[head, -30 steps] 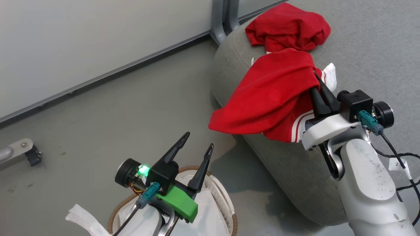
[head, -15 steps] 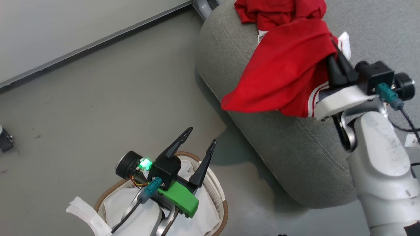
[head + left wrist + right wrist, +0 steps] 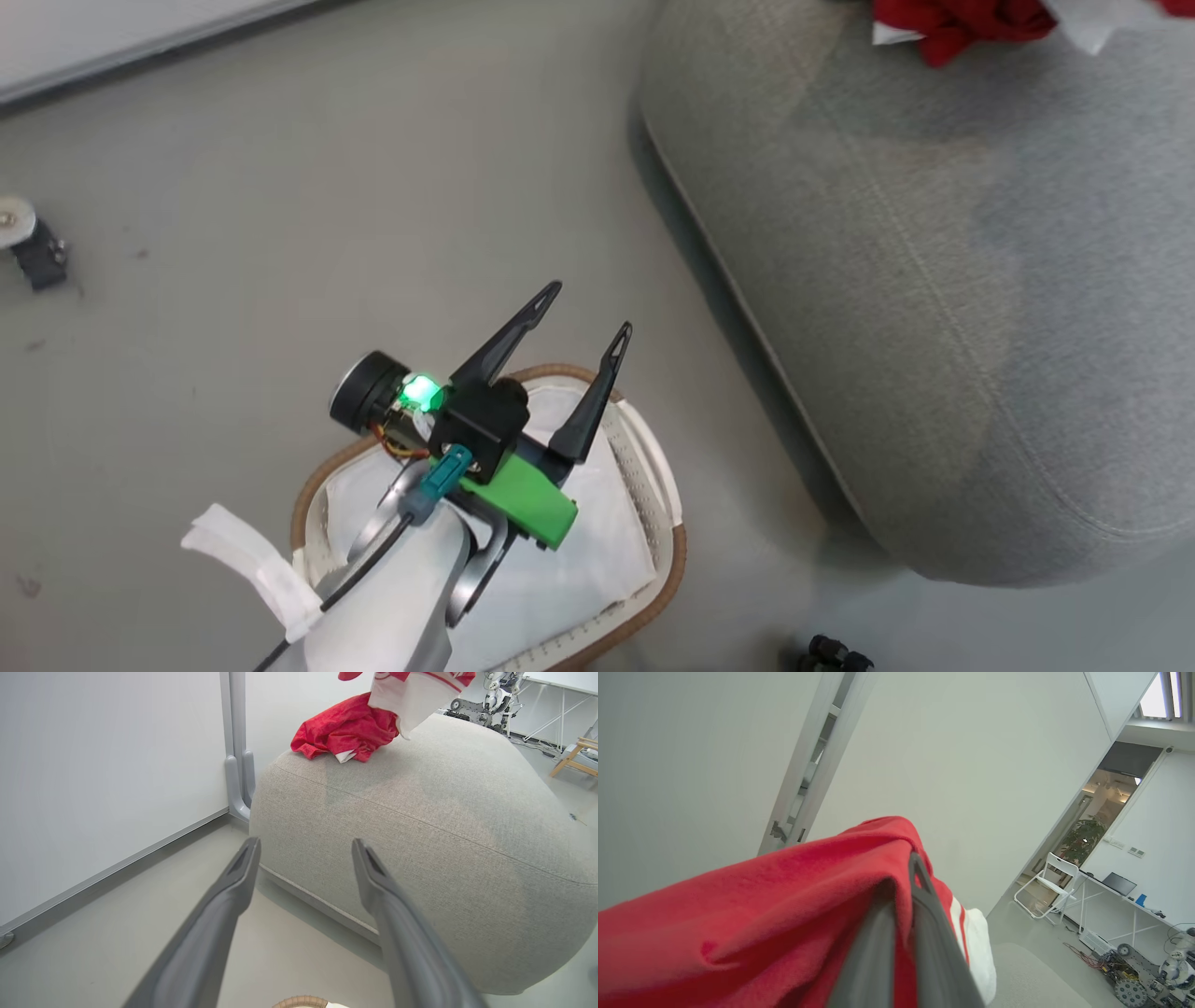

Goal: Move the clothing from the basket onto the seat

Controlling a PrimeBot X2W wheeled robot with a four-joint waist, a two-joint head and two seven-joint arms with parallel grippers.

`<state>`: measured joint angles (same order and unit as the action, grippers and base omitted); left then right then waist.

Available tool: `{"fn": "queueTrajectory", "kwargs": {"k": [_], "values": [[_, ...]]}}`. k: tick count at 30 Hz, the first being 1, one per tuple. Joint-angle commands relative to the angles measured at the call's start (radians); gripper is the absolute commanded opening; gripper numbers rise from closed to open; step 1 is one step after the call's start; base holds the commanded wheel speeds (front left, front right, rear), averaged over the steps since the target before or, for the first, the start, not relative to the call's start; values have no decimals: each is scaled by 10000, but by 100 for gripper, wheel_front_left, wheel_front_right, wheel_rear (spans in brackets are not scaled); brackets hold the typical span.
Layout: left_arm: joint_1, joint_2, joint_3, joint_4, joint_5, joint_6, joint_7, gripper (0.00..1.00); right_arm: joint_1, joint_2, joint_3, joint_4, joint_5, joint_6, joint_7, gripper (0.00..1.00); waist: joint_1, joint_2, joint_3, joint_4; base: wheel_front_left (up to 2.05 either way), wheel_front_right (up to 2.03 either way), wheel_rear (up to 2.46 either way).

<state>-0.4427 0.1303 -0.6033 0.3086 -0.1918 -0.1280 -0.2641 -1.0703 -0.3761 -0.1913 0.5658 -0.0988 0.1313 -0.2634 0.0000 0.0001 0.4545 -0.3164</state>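
Note:
My left gripper (image 3: 590, 309) hangs open and empty above the basket (image 3: 680, 560), a white oval with a brown rim and a white cloth liner (image 3: 597, 560). In the left wrist view its fingers (image 3: 243, 863) spread towards the grey seat (image 3: 420, 812). One crumpled piece of red clothing (image 3: 345, 730) lies on the seat's far end. A second red piece with white trim (image 3: 411, 690) hangs above the seat. My right gripper (image 3: 915, 861) is shut on this red clothing (image 3: 784, 905), which drapes over its fingers. Red cloth (image 3: 962, 19) shows at the head view's top edge.
A grey metal post (image 3: 236, 765) and pale wall panels stand just behind the seat. A small wheeled bracket (image 3: 28, 247) sits on the floor at left, and a black object (image 3: 831, 651) near the seat's front. A white folding chair (image 3: 1048, 882) stands farther off.
The head camera has swung, so the right arm and most of its red garment have left the head view. The left gripper stays open over the basket.

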Motion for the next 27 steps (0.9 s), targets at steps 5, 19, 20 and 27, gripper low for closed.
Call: {"fn": "queueTrajectory", "kwargs": {"k": [5,19,20,27], "values": [[-750,-148,6,-180,298,-26,-3,100,-922,-738,-613,1525,-120,-11,49,0,0,-1,1673,1315,0,0,0],[-1131,-138,125,-450,548,140,-3,100,-871,-771,-2101,3793,-1362,-11,-22,0,0,-1,2917,1648,0,0,0],[-1130,-131,121,-431,554,137,-3,100,-814,-718,-2146,3773,-1414,-11,-22,0,0,-1,2928,1625,0,0,0],[-1137,-83,128,-430,465,90,-3,100,-220,-196,-2218,3141,-1562,-11,-13,89,0,-1,2723,1324,0,0,0]]}}
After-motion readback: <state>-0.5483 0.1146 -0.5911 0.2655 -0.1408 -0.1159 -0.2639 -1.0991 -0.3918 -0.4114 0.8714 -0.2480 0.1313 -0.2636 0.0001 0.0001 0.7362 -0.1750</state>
